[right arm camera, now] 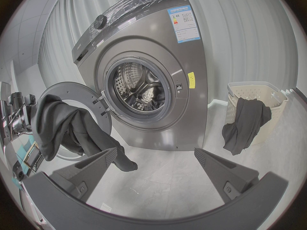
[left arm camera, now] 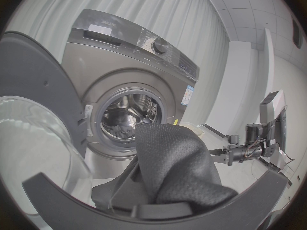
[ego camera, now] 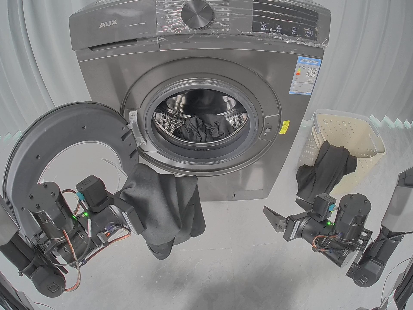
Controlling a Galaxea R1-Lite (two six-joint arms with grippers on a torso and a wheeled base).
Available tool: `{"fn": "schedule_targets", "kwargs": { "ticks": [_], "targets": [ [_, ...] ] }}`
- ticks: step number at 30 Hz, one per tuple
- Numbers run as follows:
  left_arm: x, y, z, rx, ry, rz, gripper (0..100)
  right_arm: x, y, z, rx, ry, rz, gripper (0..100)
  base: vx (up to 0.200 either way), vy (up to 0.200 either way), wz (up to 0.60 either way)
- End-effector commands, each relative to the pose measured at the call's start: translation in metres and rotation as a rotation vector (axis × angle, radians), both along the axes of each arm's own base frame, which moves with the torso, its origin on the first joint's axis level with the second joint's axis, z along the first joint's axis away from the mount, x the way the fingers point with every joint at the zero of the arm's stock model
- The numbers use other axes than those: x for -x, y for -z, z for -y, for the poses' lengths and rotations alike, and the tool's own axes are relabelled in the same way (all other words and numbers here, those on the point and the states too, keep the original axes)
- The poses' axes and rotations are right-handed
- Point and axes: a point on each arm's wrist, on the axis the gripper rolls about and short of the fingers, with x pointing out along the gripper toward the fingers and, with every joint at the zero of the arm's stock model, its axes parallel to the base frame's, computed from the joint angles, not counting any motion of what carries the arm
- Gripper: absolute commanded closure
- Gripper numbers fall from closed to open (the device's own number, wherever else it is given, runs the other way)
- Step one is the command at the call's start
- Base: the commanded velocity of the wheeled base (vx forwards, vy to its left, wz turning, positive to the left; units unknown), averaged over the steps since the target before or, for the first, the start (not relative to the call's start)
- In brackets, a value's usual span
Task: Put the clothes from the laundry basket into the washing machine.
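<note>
The left gripper [ego camera: 135,222] pinched a dark garment [ego camera: 167,212] low before the washing machine [ego camera: 198,65], its drum [ego camera: 202,121] open. The right gripper [ego camera: 275,222] hung spread and empty near the laundry basket [ego camera: 365,138]. The trailing cloth likely needed lifting clear of the drum's lip before release.

My head camera looks forward and down at the washing machine [ego camera: 107,78], close enough that it fills the centre and top of frame, with the laundry basket [ego camera: 365,138] at middle right. Both wrist cameras sit low, looking up at the open drum [ego camera: 193,104]; all three views share that opening, and the right wrist also shares the basket.
</note>
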Motion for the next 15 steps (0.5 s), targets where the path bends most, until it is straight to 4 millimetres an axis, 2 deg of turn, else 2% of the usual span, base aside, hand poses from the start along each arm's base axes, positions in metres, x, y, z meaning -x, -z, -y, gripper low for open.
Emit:
{"fn": "schedule_targets", "kwargs": {
  "ticks": [1, 10, 15],
  "targets": [
    [-0.0003, 0.0008, -0.0092, 0.0, -0.059, -0.008, 100, 0.0001, -0.0027, 0.0006, -0.007, 0.002, 0.009, 0, 0.0, 0.0, 0.0],
    [0.0019, -0.0016, -0.0115, 0.005, -0.062, -0.001, 100, -0.0005, -0.0041, -0.0017, -0.012, -0.003, 0.016, 0, 0.0, 0.0, 0.0],
    [0.0012, 0.0015, -0.0099, -0.005, -0.056, -0.01, 100, 0.0009, -0.0036, -0.0026, -0.01, -0.004, 0.014, 0, 0.2, 0.0, 0.0]
  ]
}}
